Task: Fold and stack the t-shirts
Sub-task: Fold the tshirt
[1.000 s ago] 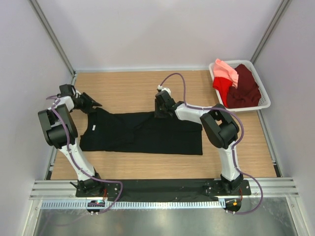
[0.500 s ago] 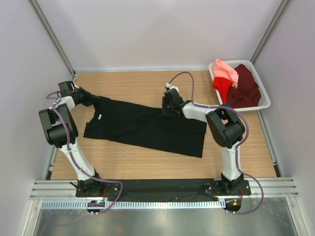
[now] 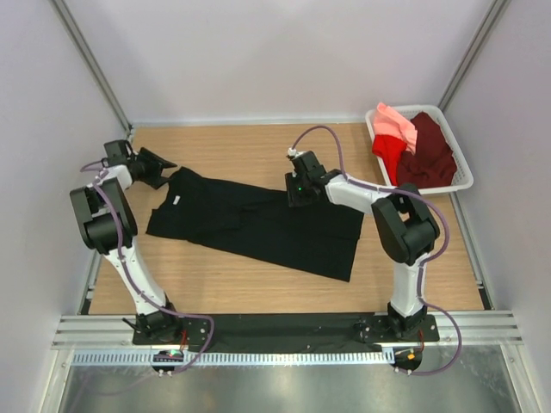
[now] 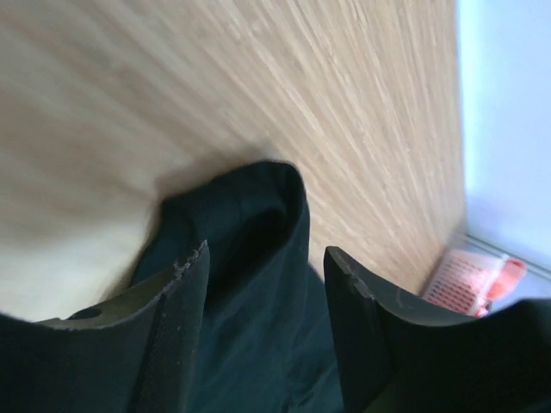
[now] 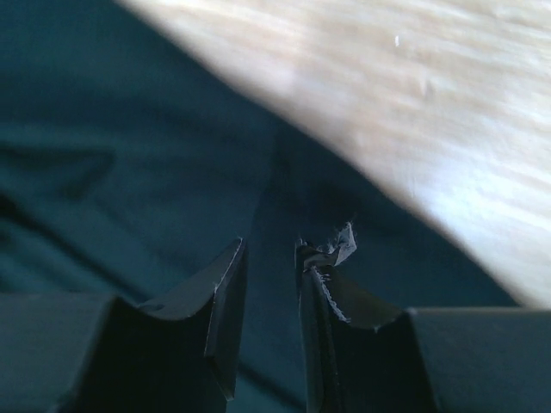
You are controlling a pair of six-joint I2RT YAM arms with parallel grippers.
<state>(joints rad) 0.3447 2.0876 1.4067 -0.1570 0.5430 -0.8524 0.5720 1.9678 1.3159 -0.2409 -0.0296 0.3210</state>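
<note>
**Material.** The black t-shirt [image 3: 258,225] is soft, light cloth. It will sag, crease and drag across the table [image 3: 232,146] instead of holding its form. Take hold at the seams and corners, that is the shoulder, sleeve and hem edges. A pinch at mid-panel would only gather it into a bunch.

**Location.** The shirt lies flat and slightly askew. Its collar end and white label [image 3: 172,203] are toward the left edge, and its hem is right of the middle.

**Hands.**
- The left hand [image 3: 168,172], near the far left corner, is spread, with a sleeve fold just beyond its tips and nothing held.
- The right hand [image 3: 297,198] is on the shirt's far edge. Its jaws are nearly together, and it cannot be told whether cloth is pinched.

**Count.**
- One black shirt on the table.
- One basket [image 3: 459,153] at the far right corner, apparently holding three shirts: maroon shirt [image 3: 428,155], red shirt [image 3: 389,153] and salmon-pink shirt [image 3: 394,125].
</note>
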